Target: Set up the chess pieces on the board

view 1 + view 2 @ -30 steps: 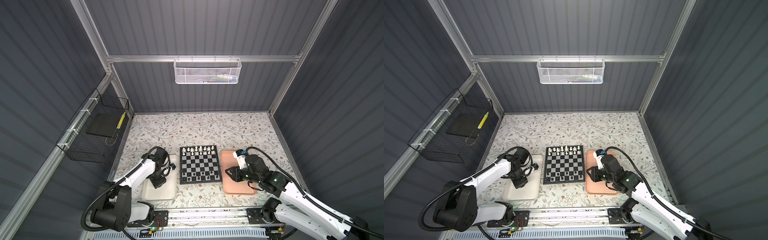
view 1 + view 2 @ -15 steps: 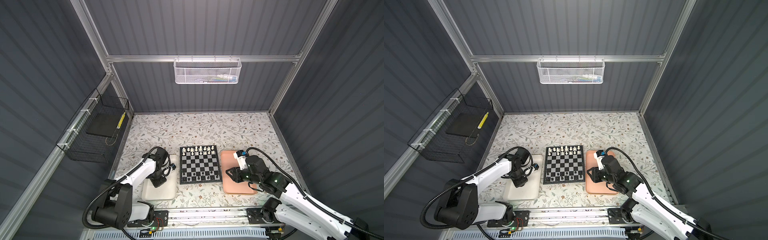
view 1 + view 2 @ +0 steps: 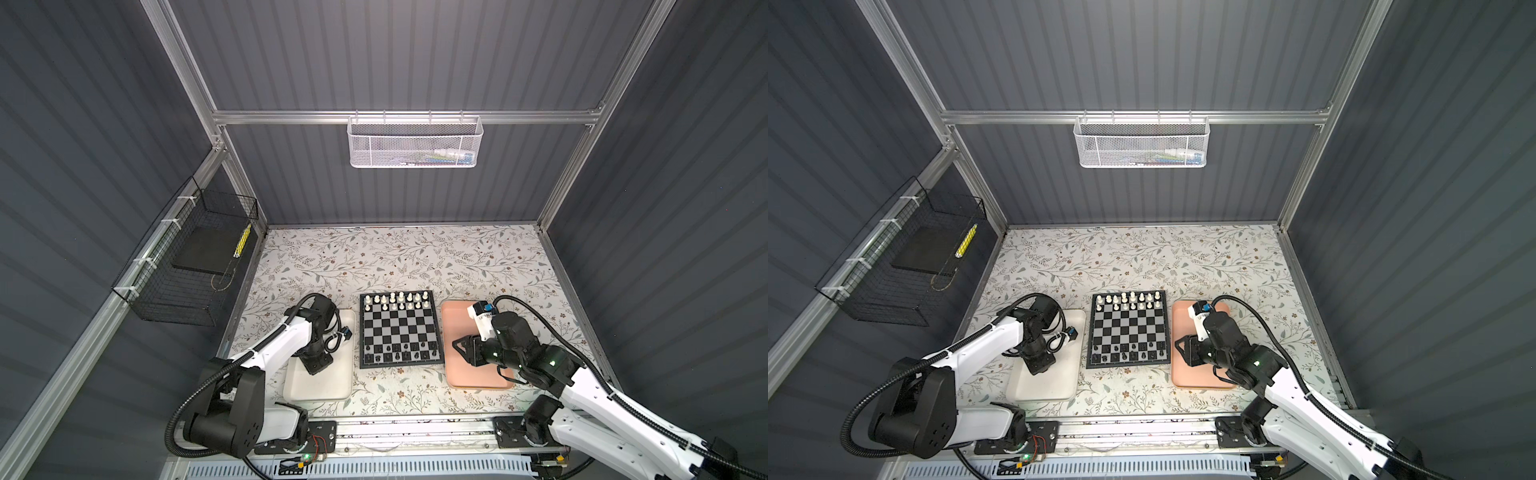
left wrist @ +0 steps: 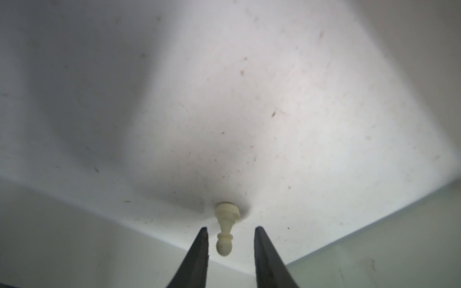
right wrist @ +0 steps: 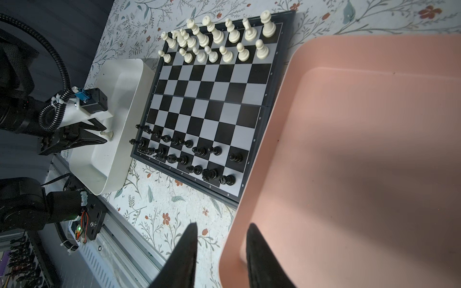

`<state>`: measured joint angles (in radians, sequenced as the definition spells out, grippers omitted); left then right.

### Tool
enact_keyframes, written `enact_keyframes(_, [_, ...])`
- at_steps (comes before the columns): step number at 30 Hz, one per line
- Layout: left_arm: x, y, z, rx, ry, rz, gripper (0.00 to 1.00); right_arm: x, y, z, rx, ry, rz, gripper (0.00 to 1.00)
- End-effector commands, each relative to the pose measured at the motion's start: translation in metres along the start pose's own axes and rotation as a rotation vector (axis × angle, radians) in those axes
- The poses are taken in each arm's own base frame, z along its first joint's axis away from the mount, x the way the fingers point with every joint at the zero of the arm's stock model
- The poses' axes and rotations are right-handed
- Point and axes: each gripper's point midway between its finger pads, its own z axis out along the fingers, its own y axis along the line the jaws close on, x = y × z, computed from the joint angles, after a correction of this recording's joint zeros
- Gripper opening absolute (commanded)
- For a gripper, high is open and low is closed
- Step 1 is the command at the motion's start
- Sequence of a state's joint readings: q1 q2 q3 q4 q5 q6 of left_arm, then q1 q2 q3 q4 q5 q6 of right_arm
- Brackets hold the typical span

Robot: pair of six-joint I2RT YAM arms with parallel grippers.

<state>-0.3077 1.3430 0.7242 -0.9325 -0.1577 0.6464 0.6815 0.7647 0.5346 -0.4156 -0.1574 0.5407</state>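
The floral bench (image 3: 415, 257) is occupied at the middle of its near edge by the board (image 3: 399, 328). The board is flanked by a white tray (image 3: 320, 382) toward the near left corner and a pink tray (image 3: 469, 376) toward the near right corner. The left gripper (image 4: 231, 229) is lowered into the white tray, its jaws held apart. The right gripper (image 5: 222, 224) is held over the pink tray's board-side rim, jaws parted and empty. Cream chess pieces (image 3: 401, 300) are ranged on the board's two far rows, black chess pieces (image 3: 399, 353) on its two near rows. A single cream pawn (image 4: 225, 225) is stood upright on the white tray between the left jaws, touched by neither.
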Motion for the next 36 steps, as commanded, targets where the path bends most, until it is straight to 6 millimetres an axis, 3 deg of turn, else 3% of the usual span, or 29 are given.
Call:
enact_keyframes(1, [0.0029,-0.0012,0.0031,0.011,0.013,-0.009,0.31,-0.0007,-0.0002,-0.0007,0.006,0.004,-0.012,0.36])
enact_keyframes(12, [0.0052,-0.0021,0.0099,0.014,0.031,0.001,0.27,-0.0015,0.0004,-0.0005,0.007,0.006,-0.014,0.36])
enact_keyframes(36, [0.0038,0.0038,0.0004,-0.017,0.016,0.005,0.22,0.0003,-0.0013,-0.0001,0.012,0.008,-0.013,0.36])
